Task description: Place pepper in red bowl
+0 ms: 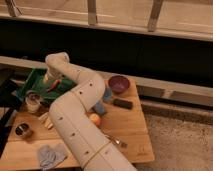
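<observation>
The pepper (54, 85), slim and red-orange, lies on the green tray (30, 80) at the table's back left. My gripper (50, 78) points down over the tray, just above the pepper's upper end, and it is open. I cannot tell whether it touches the pepper. The thick white arm (80, 115) runs from the bottom of the view up to the gripper and covers the middle of the table. The red bowl is at the back right.
The red bowl (118, 83) stands at the back right, with a blue cup (107, 94) and a black object (122, 103) nearby. A peach-coloured fruit (94, 119) lies beside the arm. On the left are a white jar (33, 102), a tin can (22, 131) and a grey-blue cloth (50, 155).
</observation>
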Robot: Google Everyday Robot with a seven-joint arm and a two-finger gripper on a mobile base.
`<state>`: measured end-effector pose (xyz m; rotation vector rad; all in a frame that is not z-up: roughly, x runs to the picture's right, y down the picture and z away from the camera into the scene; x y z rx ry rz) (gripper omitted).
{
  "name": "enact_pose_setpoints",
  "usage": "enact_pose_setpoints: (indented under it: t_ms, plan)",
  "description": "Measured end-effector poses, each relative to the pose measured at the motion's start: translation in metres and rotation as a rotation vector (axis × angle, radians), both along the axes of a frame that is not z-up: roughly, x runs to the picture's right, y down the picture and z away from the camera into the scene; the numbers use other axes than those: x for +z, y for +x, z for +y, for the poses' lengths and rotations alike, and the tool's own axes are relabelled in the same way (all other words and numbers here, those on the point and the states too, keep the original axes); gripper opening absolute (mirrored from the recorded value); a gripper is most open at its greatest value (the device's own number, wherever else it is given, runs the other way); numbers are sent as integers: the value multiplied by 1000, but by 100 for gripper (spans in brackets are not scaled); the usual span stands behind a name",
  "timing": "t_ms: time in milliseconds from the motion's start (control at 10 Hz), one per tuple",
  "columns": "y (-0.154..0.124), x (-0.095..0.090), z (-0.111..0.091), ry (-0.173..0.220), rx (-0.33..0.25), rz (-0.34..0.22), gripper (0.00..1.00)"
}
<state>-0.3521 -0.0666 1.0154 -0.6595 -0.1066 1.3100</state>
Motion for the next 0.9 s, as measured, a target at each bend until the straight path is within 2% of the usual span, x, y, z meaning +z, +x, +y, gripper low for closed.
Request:
enact_pose_setpoints:
  t_ms: [200,300,400,900]
  plan:
    - [1,2,3,-12,0,1,69]
    - [0,4,7,-21,-8,4,65]
    - [-1,4,8,-25,-13,4,58]
    - [-2,5,10,-28,-17,5,6]
